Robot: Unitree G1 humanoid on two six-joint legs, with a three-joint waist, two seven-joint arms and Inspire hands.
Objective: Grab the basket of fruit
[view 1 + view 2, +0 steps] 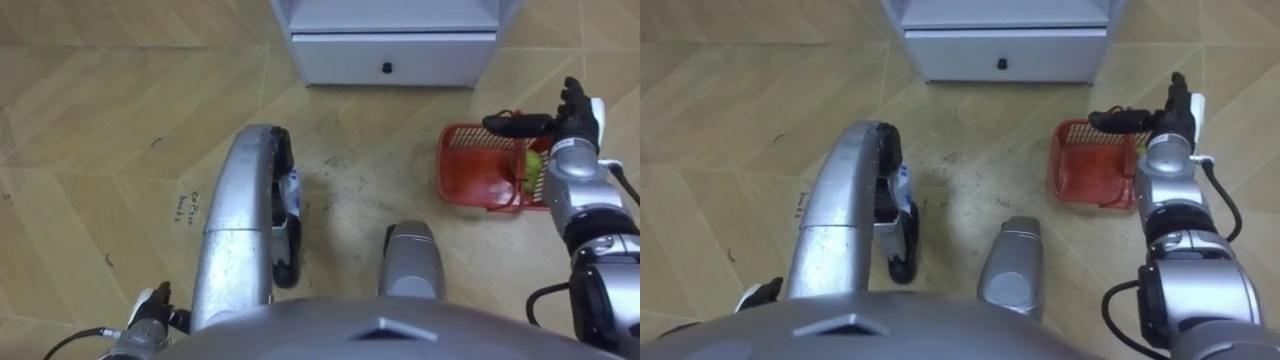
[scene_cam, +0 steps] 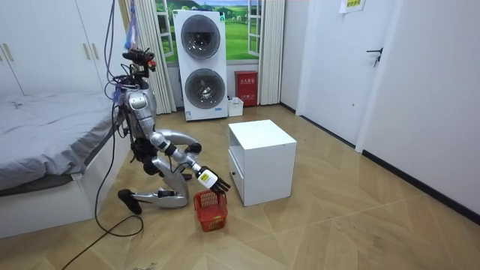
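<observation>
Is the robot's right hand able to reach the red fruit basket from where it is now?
Probably yes. The right hand hangs above the right side of the fruit basket, its fingers straight, and nothing lies between them. The white cabinet stands behind the basket, apart from it.

You're working over a wooden herringbone floor [image 1: 100,120]. The red fruit basket [image 1: 470,175] sits directly on it, toward the right, near the front corner of a white drawer cabinet [image 1: 390,50] that also stands on the floor. Dark scuff marks [image 1: 350,185] speckle the boards beside the basket.
</observation>
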